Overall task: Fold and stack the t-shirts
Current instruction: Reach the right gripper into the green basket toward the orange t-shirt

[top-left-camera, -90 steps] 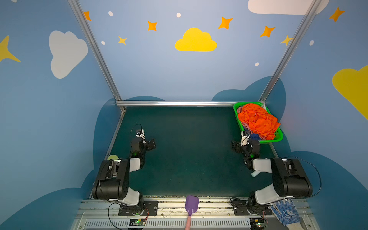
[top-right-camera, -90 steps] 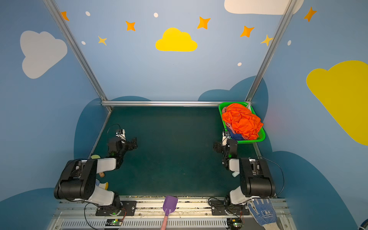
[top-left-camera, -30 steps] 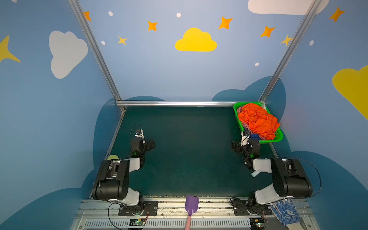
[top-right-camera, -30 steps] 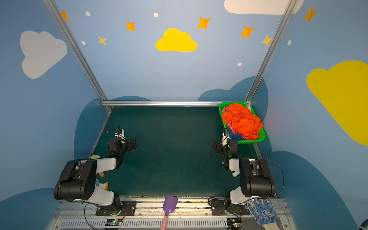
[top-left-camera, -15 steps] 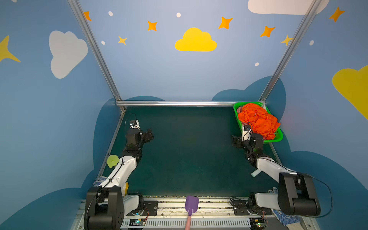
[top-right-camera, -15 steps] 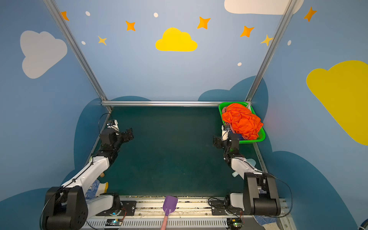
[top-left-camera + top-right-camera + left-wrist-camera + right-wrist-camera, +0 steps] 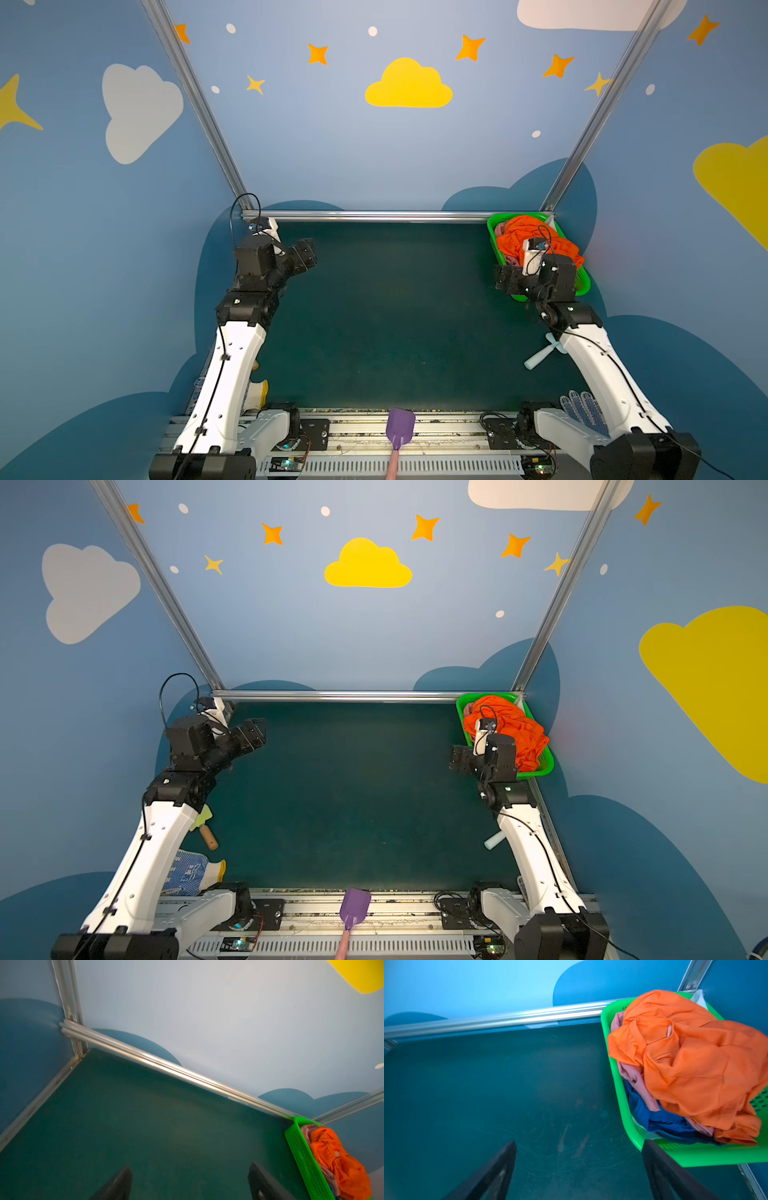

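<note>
While my left fingers (image 7: 118, 1184) and my right fingers (image 7: 662, 1172) stand spread, empty, orange shirt (image 7: 695, 1068) lies heaped over pink shirt (image 7: 633, 1076), blue shirt (image 7: 654, 1118) in green basket (image 7: 716, 1155), worktop (image 7: 395, 311) 2 o'clock. Risks: deep pinch lifts several shirts; rim snag drags basket.

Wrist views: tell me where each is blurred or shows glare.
Left wrist view: soft all over, bright glare streaked along the metal rail. Right wrist view: orange shirt fairly sharp, near fingers blurred, glare on the rail too.

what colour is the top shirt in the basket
The shirt is bright orange, clearest in the right wrist view.
</note>
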`<state>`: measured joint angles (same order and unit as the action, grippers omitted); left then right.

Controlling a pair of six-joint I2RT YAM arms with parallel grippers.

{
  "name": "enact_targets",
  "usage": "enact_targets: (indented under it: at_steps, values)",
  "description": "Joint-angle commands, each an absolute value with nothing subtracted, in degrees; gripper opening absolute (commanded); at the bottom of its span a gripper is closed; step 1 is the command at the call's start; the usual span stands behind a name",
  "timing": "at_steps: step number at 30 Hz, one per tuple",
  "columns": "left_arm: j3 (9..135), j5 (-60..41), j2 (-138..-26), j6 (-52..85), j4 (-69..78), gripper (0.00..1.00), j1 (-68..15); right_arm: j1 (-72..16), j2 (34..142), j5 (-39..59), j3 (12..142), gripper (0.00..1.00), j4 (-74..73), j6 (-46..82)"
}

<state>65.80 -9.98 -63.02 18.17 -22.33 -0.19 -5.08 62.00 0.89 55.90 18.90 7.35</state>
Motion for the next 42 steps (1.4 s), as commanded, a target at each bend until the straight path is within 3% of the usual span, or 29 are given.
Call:
enact_targets:
  at_steps: [1,16,26,38,42]
  values:
    - [68.1,-17.2,-68.6,18.6,-30.2,0.88,-0.3,-5.2,67.2,-2.0,64.8,0.96,33.7,11.4]
    - [62.6,-18.2,-74.5,18.3,-26.9,0.87,-0.2,3.3,98.4,-6.9,98.5,0.91,51.6,9.8]
    - [62.6,-18.9,-76.8,17.8,-26.5,0.87,-0.1,8.9,115.4,0.4,112.5,0.65,54.6,9.4]
    - [62.5,-20.3,-78.4,17.0,-25.6,0.86,0.1,10.0,126.6,4.9,123.4,0.53,56.4,10.5]
    - [62.5,-20.6,-78.7,17.1,-25.6,0.85,0.0,10.0,126.8,5.4,123.6,0.34,56.4,10.9]
